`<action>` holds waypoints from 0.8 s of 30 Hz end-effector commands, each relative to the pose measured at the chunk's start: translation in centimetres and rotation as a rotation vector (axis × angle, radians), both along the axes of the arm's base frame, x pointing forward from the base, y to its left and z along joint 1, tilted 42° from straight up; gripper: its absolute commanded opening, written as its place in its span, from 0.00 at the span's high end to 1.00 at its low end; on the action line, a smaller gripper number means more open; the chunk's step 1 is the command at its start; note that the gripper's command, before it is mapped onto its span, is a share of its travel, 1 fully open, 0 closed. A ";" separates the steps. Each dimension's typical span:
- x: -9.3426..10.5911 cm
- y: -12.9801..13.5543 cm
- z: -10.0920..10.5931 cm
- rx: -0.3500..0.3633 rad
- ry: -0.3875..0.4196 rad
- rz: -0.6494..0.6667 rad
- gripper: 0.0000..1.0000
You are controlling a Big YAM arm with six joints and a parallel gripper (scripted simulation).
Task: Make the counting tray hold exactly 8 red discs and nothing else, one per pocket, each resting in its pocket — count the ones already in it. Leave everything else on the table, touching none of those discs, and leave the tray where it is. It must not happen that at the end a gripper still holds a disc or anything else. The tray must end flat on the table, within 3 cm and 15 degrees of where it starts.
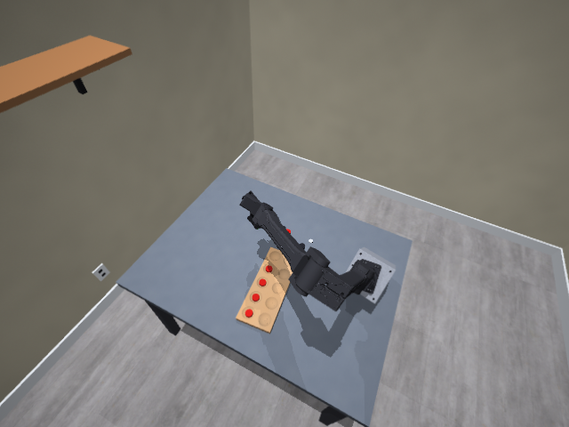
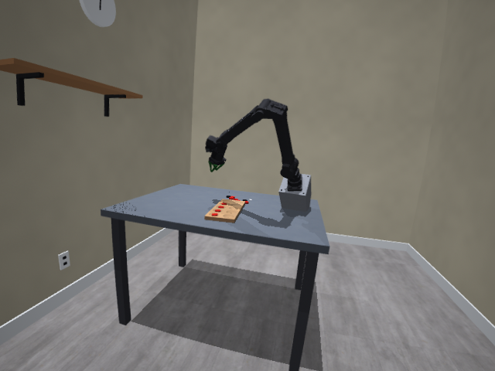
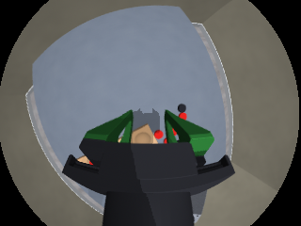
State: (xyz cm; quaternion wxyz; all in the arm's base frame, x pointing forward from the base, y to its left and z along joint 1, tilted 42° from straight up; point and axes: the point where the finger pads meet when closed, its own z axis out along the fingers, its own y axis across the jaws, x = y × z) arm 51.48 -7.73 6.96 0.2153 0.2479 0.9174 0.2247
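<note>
The walls [image 1: 390, 92] [image 2: 319, 59] [image 3: 263, 85] are drab olive, meeting in a corner, with a grey, wood-grained floor [image 1: 459, 321] [image 2: 380, 299] below. The surface [image 1: 193, 238] [image 2: 159, 203] [image 3: 118, 61] is slate blue; the exterior view adds its dark legs [image 2: 121, 271] and the broad shadow beneath. The black arm [image 1: 280, 237] [image 2: 281, 135] rises from a grey base [image 1: 389, 270] [image 2: 295, 203] and arches over the surface. A brown shelf [image 1: 68, 68] [image 2: 76, 79] crosses one wall in the top and exterior views, while only the exterior one catches the clock [image 2: 99, 9].

The tray [image 1: 261, 305] [image 2: 220, 218] [image 3: 148, 128] lies on the surface, its far end shaded by the arm. The hand [image 2: 216, 165] [image 3: 149, 113] hangs above the surface, green fingers partway apart with nothing between them; from above, the fingers are hidden. A white outlet [image 1: 100, 271] [image 2: 64, 260] sits low on the wall.

Four red discs [image 1: 255, 297] [image 2: 217, 210] sit in one row of the tray, and the far pocket [image 1: 275, 255] of that row is bare. The wrist view shows loose red discs [image 3: 158, 134] near the tray and a black disc [image 3: 182, 108] just beyond; the top view lets one loose red disc [image 1: 288, 230] peep past the arm, plus a white bit [image 1: 310, 240], perhaps a small disc too, though it is too tiny to be sure
</note>
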 end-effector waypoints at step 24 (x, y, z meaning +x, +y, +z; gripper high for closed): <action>-9.1 -0.7 -12.1 0.432 0.486 -0.248 0.54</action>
